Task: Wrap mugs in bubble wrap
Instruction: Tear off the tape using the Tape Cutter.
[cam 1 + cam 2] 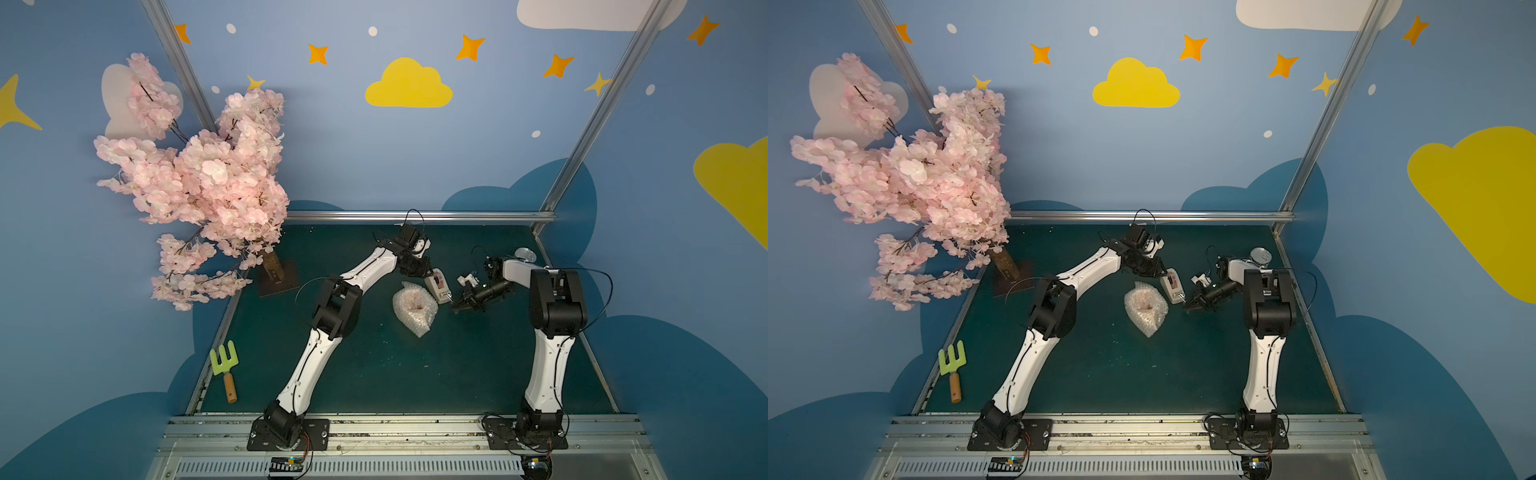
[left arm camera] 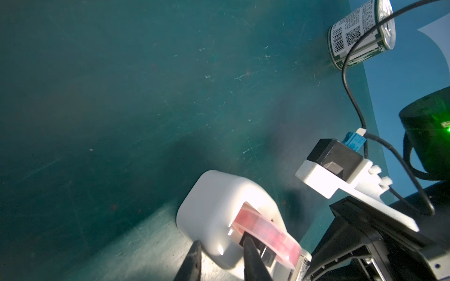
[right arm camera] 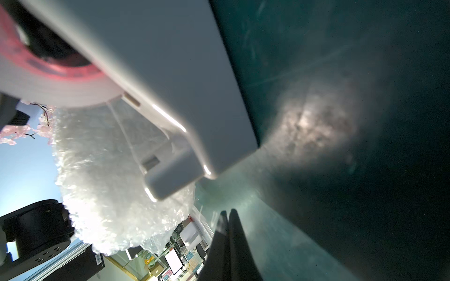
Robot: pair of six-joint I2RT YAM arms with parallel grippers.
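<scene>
At the centre of the tabletop (image 1: 374, 374) lies one bundle: the bubble wrap (image 1: 409, 318) closed around one mug (image 1: 417, 306). The mug shows only as a reddish patch through the upper face of the wrap, and its handle cannot be made out. The long axis of the bundle runs from 12 o'clock to 5 o'clock. Its broad, rounded end is at 12 o'clock, and it tapers to a gathered point at 5 o'clock.

Just beside the bundle, at its 1 o'clock, is one white tape dispenser (image 1: 437, 286) carrying a pink-cored roll, with its cutter end toward 5 o'clock. The left end effector (image 2: 222, 243) pinches the dispenser: one finger lies against the outer shell and the other sits in the roll slot. The right end effector (image 3: 229, 214) has its fingers pressed together, with the tips just beside the cutter end. Whether tape lies between the tips cannot be told.

Further out are one silver can (image 1: 524, 254) near the 2 o'clock corner, one green garden fork (image 1: 224, 365) at the 8 o'clock edge, and one blossom tree (image 1: 195, 183) at the 10 o'clock corner.

The bundle is well apart from every tabletop edge. Bare green surface extends from it toward 6 o'clock, between the two arms.
</scene>
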